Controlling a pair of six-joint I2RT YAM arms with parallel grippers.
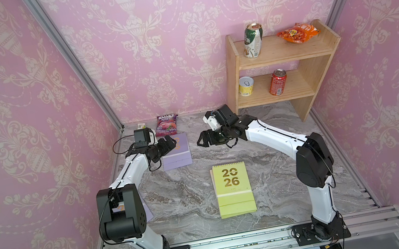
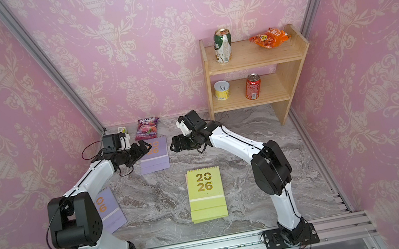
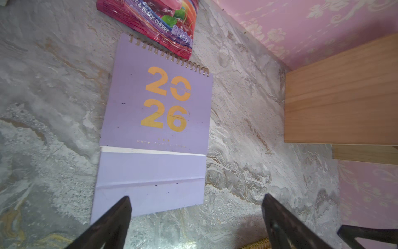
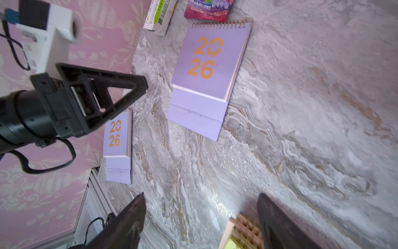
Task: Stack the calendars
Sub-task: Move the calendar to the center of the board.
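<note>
Left tool (image 3: 197, 199) and right tool (image 4: 201, 196) spread, empty — we'd pinch the lilac calendar (image 3: 155, 107) at its flap edge, lift level, stack on the yellow-green calendar (image 1: 233, 188).

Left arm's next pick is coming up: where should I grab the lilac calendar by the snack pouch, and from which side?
Probably the page block's long side edge, from the left, where the left gripper hangs with open jaws. The lilac calendar lies flat; the snack pouch crowds its spiral end, and its front flap looks too thin to pinch.
</note>
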